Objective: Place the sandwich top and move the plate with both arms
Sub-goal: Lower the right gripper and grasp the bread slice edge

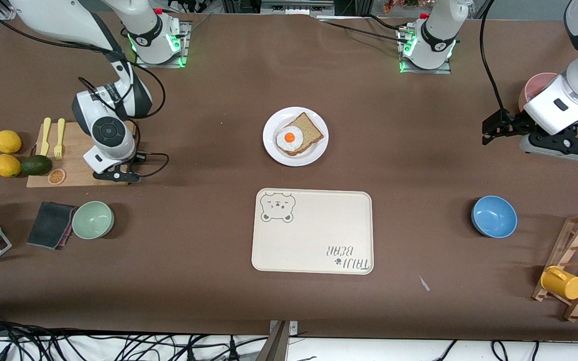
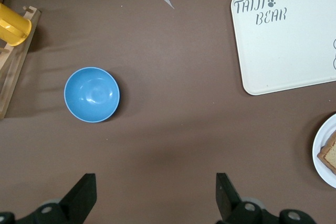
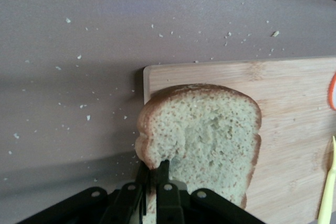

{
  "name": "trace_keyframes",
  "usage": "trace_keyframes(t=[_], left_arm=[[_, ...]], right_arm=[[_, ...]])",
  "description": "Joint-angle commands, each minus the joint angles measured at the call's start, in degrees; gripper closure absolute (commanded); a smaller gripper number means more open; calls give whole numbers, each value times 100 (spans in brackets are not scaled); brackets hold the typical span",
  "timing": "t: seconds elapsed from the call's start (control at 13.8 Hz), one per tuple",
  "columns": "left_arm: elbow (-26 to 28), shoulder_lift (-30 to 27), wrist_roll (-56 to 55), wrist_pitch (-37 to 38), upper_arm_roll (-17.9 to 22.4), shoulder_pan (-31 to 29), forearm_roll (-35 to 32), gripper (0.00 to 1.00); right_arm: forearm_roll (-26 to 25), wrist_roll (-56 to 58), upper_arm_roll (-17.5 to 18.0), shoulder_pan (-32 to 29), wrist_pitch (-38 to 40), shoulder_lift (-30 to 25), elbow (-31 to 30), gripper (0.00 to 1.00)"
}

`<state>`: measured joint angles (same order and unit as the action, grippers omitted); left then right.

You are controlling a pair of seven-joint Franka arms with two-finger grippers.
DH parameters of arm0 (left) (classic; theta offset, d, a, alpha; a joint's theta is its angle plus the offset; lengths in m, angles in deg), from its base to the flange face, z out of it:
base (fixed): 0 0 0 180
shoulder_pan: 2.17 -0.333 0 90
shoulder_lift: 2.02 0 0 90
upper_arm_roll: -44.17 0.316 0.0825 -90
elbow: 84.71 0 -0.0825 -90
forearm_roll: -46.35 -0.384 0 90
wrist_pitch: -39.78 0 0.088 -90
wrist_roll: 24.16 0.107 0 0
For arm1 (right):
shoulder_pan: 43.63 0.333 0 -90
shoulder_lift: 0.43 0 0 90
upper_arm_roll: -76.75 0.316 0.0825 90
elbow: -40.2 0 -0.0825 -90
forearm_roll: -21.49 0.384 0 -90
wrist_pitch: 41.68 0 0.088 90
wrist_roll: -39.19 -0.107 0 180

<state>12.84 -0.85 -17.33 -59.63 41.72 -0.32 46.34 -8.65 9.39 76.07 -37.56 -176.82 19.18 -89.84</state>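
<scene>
So we've got the right gripper (image 3: 152, 174) down on the wooden cutting board (image 1: 76, 173) at the right arm's end of the worktop (image 1: 208, 150), and its fingers are pinched together on the edge of the sandwich top (image 3: 207, 140). That slice sits at the board's corner, part of it hanging past the board's edge over the brown surface, with crumbs scattered around. From the front we can't see the bread at all since the arm's wrist covers it.

Taking the board as our reference: a yellow knife and fork lie on it, an orange slice (image 1: 56, 176) rests at its corner, and an avocado (image 1: 36, 165) plus two lemons (image 1: 7, 153) sit just beside it. The plate (image 1: 295, 136) is well apart from the board, toward the middle of the worktop, and carries the other bread slice with a fried egg (image 1: 290, 139). The cream bear tray (image 1: 312, 231) lies nearer the front camera than that.

The left gripper (image 2: 156, 195) waits at the left arm's end, up over bare worktop, fingers spread wide apart and gripping nothing, with a blue bowl (image 2: 92, 94) below in its view.
</scene>
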Motion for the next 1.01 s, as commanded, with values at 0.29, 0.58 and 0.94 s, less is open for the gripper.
trace_keyframes(t=[0.29,0.58,0.94], left_arm=[[-166,50,55,115,-2,8,132,0],[-166,59,55,115,-2,8,132,0],[-157,50,99,115,-2,-10,133,0]], right_arm=[[-36,-140,85,9,6,-54,84,100],[130,-166,453,9,1066,-124,654,100],[963,-122,1007,18,2104,-107,1567,100]])
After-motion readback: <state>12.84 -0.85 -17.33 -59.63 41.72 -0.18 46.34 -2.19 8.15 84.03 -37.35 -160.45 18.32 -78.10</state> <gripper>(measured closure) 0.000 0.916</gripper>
